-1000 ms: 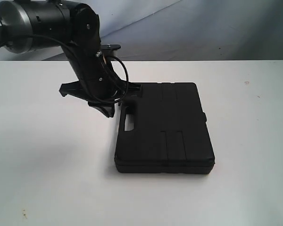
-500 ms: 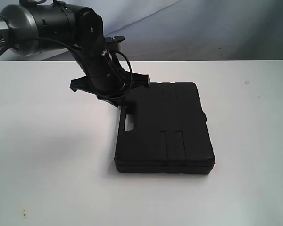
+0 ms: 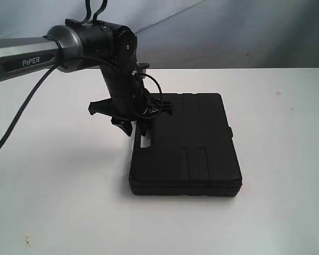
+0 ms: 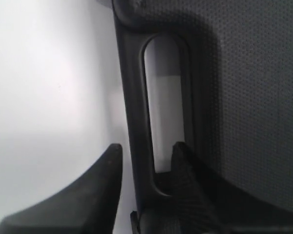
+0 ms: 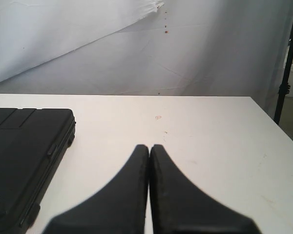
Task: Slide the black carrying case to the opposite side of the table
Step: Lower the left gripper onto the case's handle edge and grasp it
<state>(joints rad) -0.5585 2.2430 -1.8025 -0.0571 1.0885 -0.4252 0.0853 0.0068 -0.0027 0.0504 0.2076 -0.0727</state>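
Exterior view first: the black carrying case [image 3: 186, 146] lies flat on the white table [image 3: 53, 202], a bit right of the middle, with its handle [image 3: 140, 139] on its left side. The left arm [image 3: 26, 59] (the one with PIPER printed on it) reaches in from the left. The left gripper [image 3: 134, 126] sits right at that handle, fingers pointing down.

Left wrist view: the left gripper [image 4: 145, 151] has its jaws partly open, straddling the handle bar [image 4: 136, 122]. One finger [image 4: 105, 170] is on the table side and the other is down in the handle slot. A thin strip of white shows between the outer finger and the bar, so it's not pinching anything.

Right wrist view: the right gripper [image 5: 149, 151] is closed tight, fingers pressed together with nothing in them. It's over bare table [image 5: 210, 136], with the case [image 5: 24, 141] near but apart.
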